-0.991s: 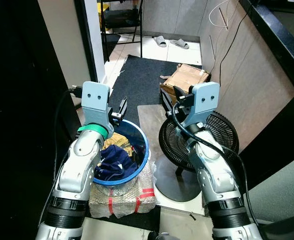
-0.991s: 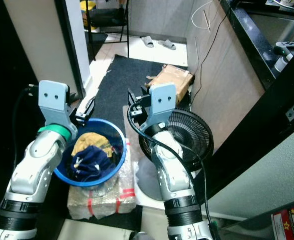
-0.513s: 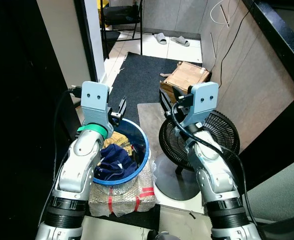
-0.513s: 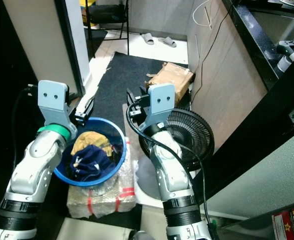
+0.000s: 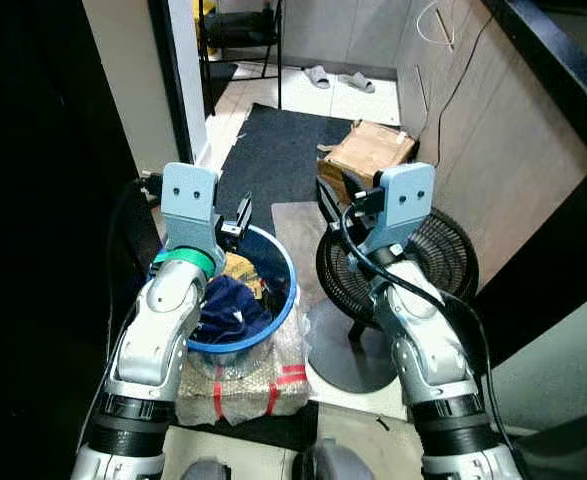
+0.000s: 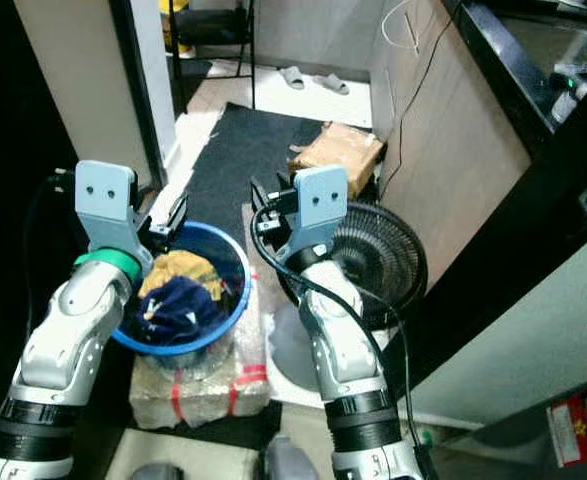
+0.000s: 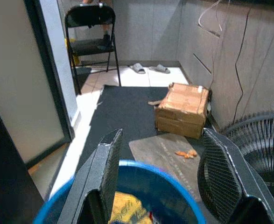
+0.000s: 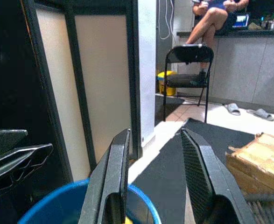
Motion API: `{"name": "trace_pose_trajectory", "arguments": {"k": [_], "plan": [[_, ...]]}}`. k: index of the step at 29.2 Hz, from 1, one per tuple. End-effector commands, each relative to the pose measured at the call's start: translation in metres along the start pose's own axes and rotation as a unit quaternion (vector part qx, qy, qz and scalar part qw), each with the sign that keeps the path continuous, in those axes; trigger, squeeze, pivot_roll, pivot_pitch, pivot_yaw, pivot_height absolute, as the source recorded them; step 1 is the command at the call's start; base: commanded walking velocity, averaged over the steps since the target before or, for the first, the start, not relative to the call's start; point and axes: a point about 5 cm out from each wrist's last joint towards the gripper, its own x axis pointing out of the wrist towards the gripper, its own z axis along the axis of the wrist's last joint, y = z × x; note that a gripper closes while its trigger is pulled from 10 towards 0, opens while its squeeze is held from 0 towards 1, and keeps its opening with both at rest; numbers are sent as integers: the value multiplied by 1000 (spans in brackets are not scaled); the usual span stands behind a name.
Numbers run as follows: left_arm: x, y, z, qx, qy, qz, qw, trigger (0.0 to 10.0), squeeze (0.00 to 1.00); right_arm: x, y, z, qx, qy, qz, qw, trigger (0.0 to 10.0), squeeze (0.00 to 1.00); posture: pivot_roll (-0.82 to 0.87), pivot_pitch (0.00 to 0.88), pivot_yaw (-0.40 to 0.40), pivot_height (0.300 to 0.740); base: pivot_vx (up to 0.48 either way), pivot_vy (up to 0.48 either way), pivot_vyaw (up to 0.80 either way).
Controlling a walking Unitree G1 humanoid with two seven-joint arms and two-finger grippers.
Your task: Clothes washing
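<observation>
Left wrist view: left gripper (image 7: 162, 177), fingers apart, empty, above rim of blue basin (image 5: 281, 300). Right gripper (image 8: 153, 179), fingers apart, empty, just beside basin's right edge, in front of black fan (image 5: 428, 255). Basin holds navy garment (image 5: 228, 305) w/ yellow cloth (image 5: 238, 268) at far edge; sits on bubble-wrapped bundle (image 5: 263, 375). Beyond: dark mat (image 5: 273, 150), cardboard box (image 5: 368, 150), slippers (image 5: 338, 78), folding chair (image 7: 87, 28). Seated person's legs (image 8: 211, 14) in right wrist view.

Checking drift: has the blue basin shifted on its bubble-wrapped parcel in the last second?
No. The blue basin sits on the bubble-wrapped parcel just as before; the whole picture shifted, so the camera moved.
</observation>
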Motion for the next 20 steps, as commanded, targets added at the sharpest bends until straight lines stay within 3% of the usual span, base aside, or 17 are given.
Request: {"name": "trace_pose_trajectory", "arguments": {"k": [1, 20], "plan": [[-2, 1, -7, 1, 14, 3, 1000, 10000, 0, -2, 0, -4, 4, 8, 0, 1000, 10000, 0, 40, 52, -9, 600, 0, 0, 0], [-2, 2, -6, 3, 16, 5, 1000, 10000, 0, -3, 3, -5, 9, 8, 2, 1000, 10000, 0, 45, 64, -4, 520, 0, 0, 0]]}}
